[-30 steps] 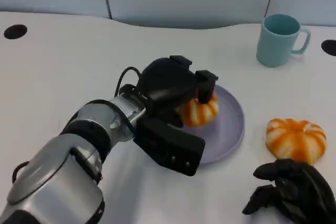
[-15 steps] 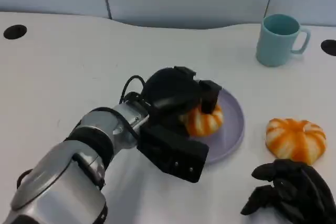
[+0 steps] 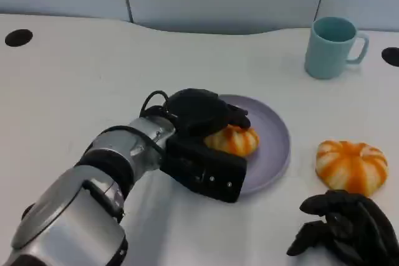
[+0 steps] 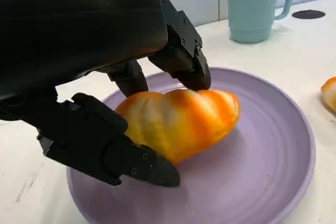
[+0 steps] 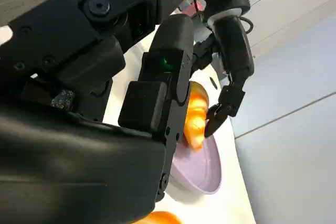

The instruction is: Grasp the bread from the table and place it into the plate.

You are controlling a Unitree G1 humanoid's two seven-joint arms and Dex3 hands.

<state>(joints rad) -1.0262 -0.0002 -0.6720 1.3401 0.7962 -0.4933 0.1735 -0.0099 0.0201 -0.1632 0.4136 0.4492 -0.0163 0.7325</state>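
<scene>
The left hand [image 3: 202, 113] lets go of the bread [image 3: 234, 140], fingers [image 4: 184, 59] and thumb opening around it as it rests on the purple plate [image 3: 274, 147]. A second bread [image 3: 351, 165] lies on the table beside the right hand [image 3: 346, 228], whose fingers curl inward holding nothing

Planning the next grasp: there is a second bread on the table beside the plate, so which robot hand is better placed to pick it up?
Right. The right robot hand hovers above the table just before the loose bread; the left robot hand is over the plate, letting go of the other bread.
</scene>
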